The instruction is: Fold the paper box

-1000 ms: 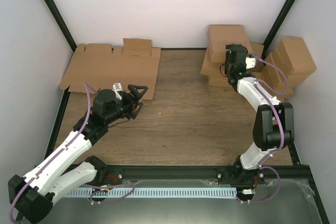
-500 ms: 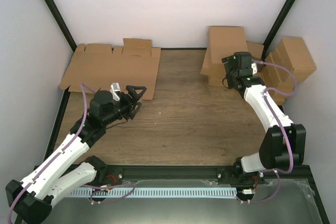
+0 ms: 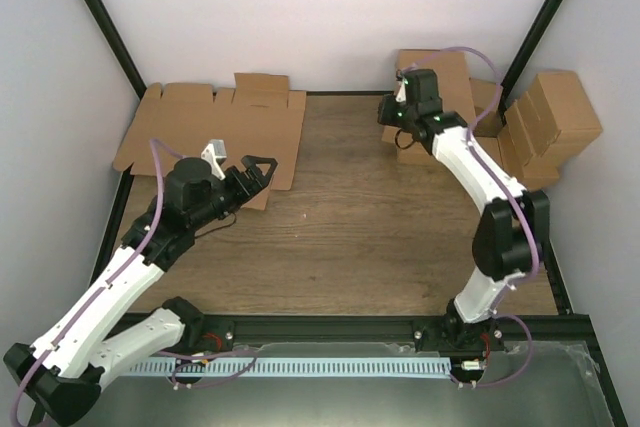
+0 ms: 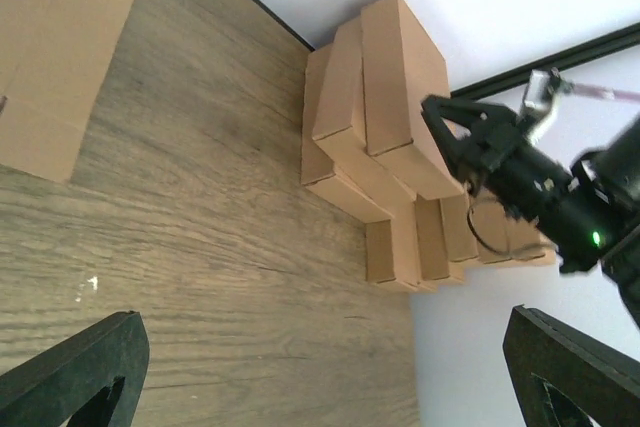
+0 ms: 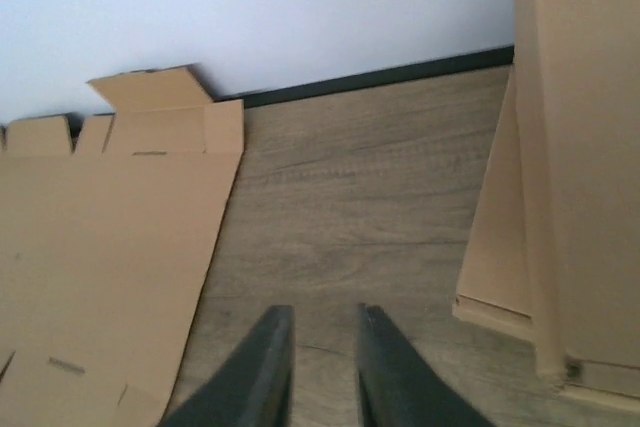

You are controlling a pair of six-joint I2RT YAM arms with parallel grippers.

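We are noting the flat brown cardboard die-cut blank (image 3: 200, 132) lying far-left on the wooden desk (image 3: 360, 217), left pincer (image 3: 252, 177) gaping empty at its corner, right pincer (image 5: 318, 367) narrowly parted, empty, and risking toppling the stacked brown boxes (image 4: 390, 77) beside it.

Overhead camera sits high behind both arm bases, looking down and forward across the brown wooden tabletop (image 3: 360, 217) to the white back wall. Left wrist camera rides high and tilted, facing across the boards toward the stack of closed brown cardboard boxes (image 4: 380, 127) and the white-and-black right arm (image 4: 540, 197). Both show from overhead too. Right wrist camera hovers well above the wood, facing the flat brown cardboard blanks (image 5: 100, 247), shared with the overhead.
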